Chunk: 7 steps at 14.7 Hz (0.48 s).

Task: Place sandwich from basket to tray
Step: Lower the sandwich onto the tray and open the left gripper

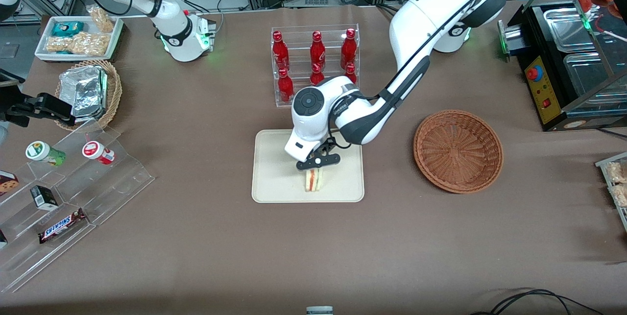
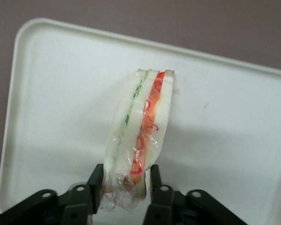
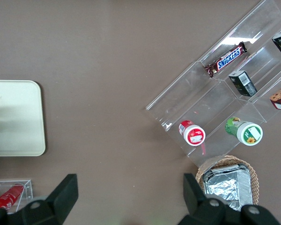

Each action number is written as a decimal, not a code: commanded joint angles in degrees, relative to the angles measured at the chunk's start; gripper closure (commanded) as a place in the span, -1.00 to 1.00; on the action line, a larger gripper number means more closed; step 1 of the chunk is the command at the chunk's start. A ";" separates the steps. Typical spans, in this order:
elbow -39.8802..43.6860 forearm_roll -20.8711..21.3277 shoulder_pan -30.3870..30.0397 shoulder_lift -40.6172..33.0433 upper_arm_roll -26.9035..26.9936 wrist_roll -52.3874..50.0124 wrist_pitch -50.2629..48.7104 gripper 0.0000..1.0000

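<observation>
**Sandwich held over the tray by the left arm's gripper**

The gripper (image 1: 313, 170) hung above the middle of the tray (image 1: 274, 192), its two fingers (image 2: 96, 180) closed on one end of the sandwich (image 1: 313, 180). In the left wrist view the gripper (image 2: 124, 183) pinched the clear-wrapped sandwich (image 2: 140, 126) across its bread faces, with the green and red filling stripes running away from the fingers over the pale floor of the tray (image 2: 61, 93). Whether the sandwich's free end touched the tray cannot be told. In the front view the sandwich lay over the half of the tray nearer the camera.

The basket (image 1: 458, 151) stood on the brown table (image 1: 196, 246) beside the tray, toward the working arm's end, apart from it and with nothing in it. A clear rack of red bottles (image 1: 316, 62) stood just farther from the camera than the tray. Toward the parked arm's end lay a stepped clear display (image 1: 73, 192) with a Snickers bar (image 1: 61, 227) and two small tubs (image 1: 98, 152), a tan basket of foil packs (image 1: 88, 93), and a white tray of snack packets (image 1: 78, 36).
</observation>
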<state>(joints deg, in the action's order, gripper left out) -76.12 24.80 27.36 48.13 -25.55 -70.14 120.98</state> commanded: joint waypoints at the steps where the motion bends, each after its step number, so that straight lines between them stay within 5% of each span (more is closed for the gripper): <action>1: 2.37 1.48 0.50 -2.06 1.55 -1.76 -2.41 -1.00; 4: 1.85 0.69 -4.50 -9.61 0.94 -0.53 -9.08 -1.00; 7: -1.92 -4.74 -10.29 -17.70 0.85 6.47 -13.21 -1.00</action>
<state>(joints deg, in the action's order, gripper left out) -72.49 23.34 21.20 37.44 -24.48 -68.29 110.05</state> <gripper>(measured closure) 0.000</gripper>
